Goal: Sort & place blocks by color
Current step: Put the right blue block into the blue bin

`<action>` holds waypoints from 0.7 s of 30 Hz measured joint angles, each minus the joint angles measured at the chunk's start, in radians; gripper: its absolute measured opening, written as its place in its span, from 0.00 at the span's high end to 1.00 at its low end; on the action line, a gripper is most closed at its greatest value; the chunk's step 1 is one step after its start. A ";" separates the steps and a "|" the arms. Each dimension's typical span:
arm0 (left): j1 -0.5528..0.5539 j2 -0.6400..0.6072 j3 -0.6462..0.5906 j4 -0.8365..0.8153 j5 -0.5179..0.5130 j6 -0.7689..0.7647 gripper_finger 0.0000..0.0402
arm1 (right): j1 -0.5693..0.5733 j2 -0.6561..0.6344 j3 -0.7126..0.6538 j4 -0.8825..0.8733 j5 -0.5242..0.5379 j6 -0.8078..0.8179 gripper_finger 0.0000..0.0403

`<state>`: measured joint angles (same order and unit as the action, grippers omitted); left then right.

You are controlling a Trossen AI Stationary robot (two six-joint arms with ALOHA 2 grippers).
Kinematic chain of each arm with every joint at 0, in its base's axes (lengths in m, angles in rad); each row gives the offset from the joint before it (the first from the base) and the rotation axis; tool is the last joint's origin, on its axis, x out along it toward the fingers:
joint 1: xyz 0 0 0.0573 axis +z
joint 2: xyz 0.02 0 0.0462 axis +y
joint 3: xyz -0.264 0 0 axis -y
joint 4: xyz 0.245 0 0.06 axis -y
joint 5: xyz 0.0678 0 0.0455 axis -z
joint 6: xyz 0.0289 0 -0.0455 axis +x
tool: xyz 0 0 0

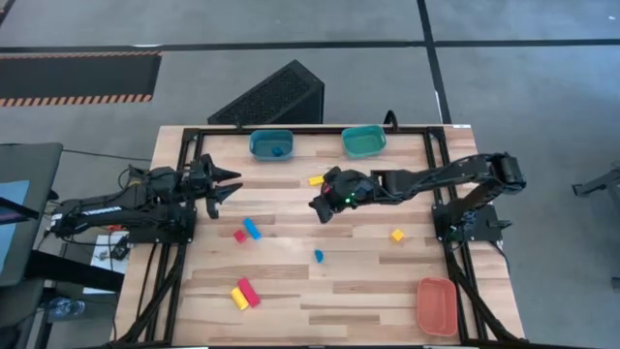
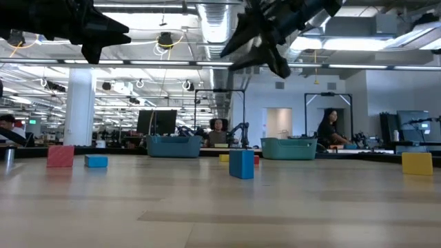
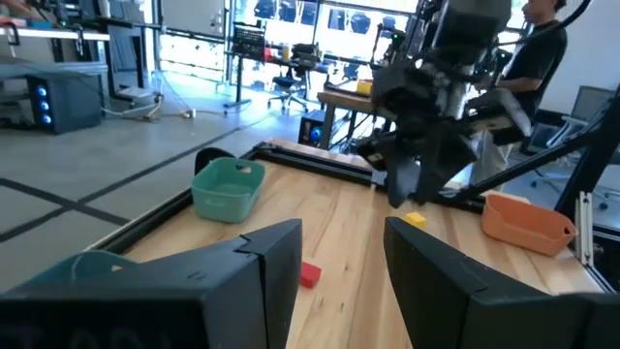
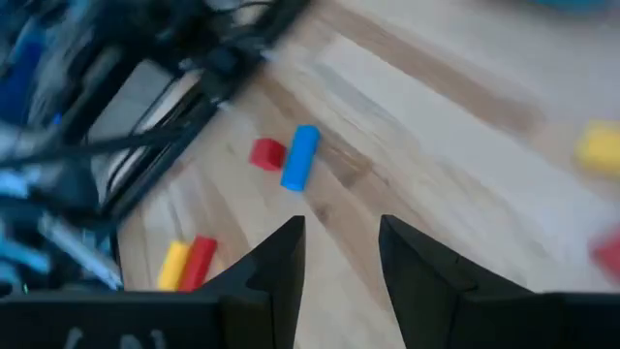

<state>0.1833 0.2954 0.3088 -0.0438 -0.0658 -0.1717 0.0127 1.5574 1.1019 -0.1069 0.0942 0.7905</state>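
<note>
My right gripper (image 1: pixel 321 207) hovers empty, fingers apart. I'd descend squarely (slowly) over the blue bar (image 1: pixel 253 229) ahead, avoiding the red cube (image 1: pixel 239 236) close beside it.

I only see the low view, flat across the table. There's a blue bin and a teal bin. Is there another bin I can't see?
Observer: Yes, an orange bin sits on the right arm's side, at the table edge opposite the other two bins.
Operator: Is anything inside the blue one?
Observer: One blue block lies in the blue bin.
Operator: Whose claw is up top in the middle?
Observer: That is the right gripper, open and empty, over the table's middle.
</note>
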 joint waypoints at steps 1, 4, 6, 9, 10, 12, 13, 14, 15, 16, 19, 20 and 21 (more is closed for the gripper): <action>0.000 0.004 0.000 0.006 0.000 -0.001 0.65 | 0.003 0.000 0.000 0.018 -0.021 -0.077 0.61; 0.000 0.026 0.001 0.010 -0.013 0.022 0.65 | 0.026 0.015 0.002 0.021 -0.142 -0.354 0.62; 0.000 0.045 0.001 0.009 -0.036 0.044 0.65 | 0.052 0.029 0.001 -0.009 -0.215 -0.495 0.62; 0.000 0.079 0.001 0.015 -0.082 0.051 0.65 | 0.091 0.080 0.002 -0.027 -0.236 -0.596 0.62; 0.000 0.089 0.001 0.017 -0.102 0.052 0.65 | 0.102 0.098 0.000 -0.034 -0.235 -0.616 0.62; 0.000 0.108 0.001 0.027 -0.143 0.038 0.65 | 0.120 0.135 0.000 -0.027 -0.235 -0.643 0.61; 0.000 0.116 0.001 0.039 -0.160 0.028 0.65 | 0.127 0.152 0.001 -0.025 -0.238 -0.661 0.60; 0.000 0.122 0.001 0.050 -0.172 0.018 0.65 | 0.137 0.165 0.001 -0.031 -0.243 -0.681 0.60; 0.000 0.126 0.001 0.060 -0.179 0.010 0.65 | 0.146 0.176 0.000 -0.032 -0.245 -0.692 0.59; 0.000 0.131 0.001 0.069 -0.180 0.002 0.65 | 0.155 0.190 0.000 -0.023 -0.250 -0.698 0.58; 0.000 0.141 0.001 0.065 -0.185 -0.005 0.65 | 0.174 0.226 0.002 -0.024 -0.253 -0.688 0.55; 0.000 0.144 0.001 0.062 -0.188 -0.005 0.65 | 0.174 0.237 0.002 -0.024 -0.252 -0.657 0.52; -0.001 0.146 0.001 0.062 -0.193 -0.004 0.65 | 0.171 0.249 0.002 -0.025 -0.253 -0.628 0.50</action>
<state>0.1826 0.4411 0.3095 0.0181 -0.2591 -0.1753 0.1842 1.8064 1.1034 -0.1318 -0.1585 0.1625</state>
